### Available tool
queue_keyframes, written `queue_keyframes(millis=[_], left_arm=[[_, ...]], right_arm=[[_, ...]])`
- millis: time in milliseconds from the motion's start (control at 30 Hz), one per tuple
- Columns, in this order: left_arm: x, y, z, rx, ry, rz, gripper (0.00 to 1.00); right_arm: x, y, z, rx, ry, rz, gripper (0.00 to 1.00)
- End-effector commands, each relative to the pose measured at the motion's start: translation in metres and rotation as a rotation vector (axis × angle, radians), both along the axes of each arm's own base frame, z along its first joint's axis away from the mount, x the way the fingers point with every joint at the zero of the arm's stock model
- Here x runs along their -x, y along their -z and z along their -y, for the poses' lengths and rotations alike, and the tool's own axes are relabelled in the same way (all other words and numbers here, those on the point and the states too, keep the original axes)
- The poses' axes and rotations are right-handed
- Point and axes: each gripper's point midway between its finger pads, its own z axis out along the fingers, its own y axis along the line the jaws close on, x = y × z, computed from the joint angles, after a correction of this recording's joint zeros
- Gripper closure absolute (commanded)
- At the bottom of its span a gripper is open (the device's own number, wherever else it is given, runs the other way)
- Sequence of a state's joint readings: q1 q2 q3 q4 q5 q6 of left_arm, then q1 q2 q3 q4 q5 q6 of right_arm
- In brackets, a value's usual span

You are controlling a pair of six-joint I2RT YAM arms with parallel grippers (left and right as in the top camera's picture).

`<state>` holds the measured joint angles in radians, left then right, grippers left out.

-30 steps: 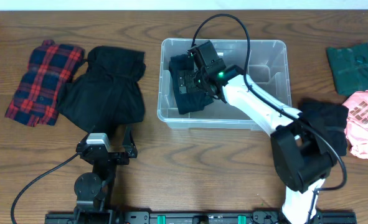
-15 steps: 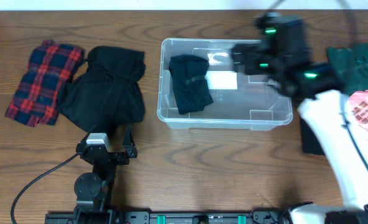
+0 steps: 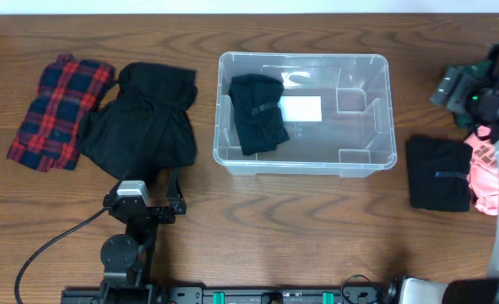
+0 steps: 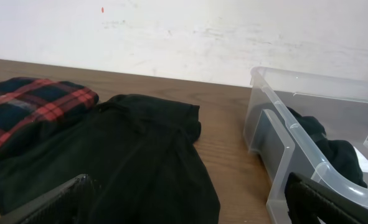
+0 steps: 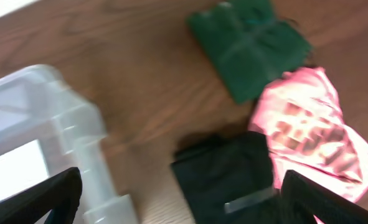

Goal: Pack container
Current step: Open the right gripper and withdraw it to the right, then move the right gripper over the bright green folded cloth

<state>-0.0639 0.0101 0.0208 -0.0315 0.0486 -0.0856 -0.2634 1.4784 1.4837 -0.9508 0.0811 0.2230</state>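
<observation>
In the middle of the overhead frame, slightly toward the top, the container (image 3: pixel 359 139) stood on the table (image 3: pixel 317 228), without lid. In its left part lay one folded black garment (image 3: pixel 258 114), and beside it the white label (image 3: pixel 301 109) showed through the bare bottom. The right half of the container was empty.

At the right edge of this frame lay a second folded black cloth (image 3: pixel 439 173), touching a pink garment (image 3: pixel 485 165). Above them was a green garment (image 5: pixel 249 43). The right gripper (image 5: pixel 184 202) hung over this group with its fingers wide apart and nothing between them.

On the left side of the frame lay a large black garment (image 3: pixel 143 122), and a red plaid garment (image 3: pixel 59 110) lay against its left edge. The left gripper (image 4: pixel 190 205) was parked low in front of them, also spread open and empty.

In my judgement, the step in hand was fetching the next piece from the right pile. The next move would call for lowering the right gripper on the folded black cloth, which lay nearest to the container. It should pinch through all layers, so that the fold does not open. The pink garment touched this cloth and could be dragged along with it.
</observation>
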Motion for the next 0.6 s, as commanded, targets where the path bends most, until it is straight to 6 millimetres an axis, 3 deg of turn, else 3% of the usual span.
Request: queue_keyframes(millis=[0, 333, 567], left_arm=[[0.001, 0.015, -0.001, -0.003, -0.010, -0.046, 0.02], [0.001, 0.015, -0.002, -0.003, -0.011, -0.046, 0.02], [0.001, 0.015, -0.001, -0.003, -0.010, -0.046, 0.02]], right_arm=[[0.003, 0.028, 0.028, -0.012, 0.080, -0.079, 0.01], [0.012, 0.106, 0.053, -0.079, 0.125, -0.319, 0.01], [0.019, 0.146, 0.059, -0.161, 0.144, -0.415, 0.01]])
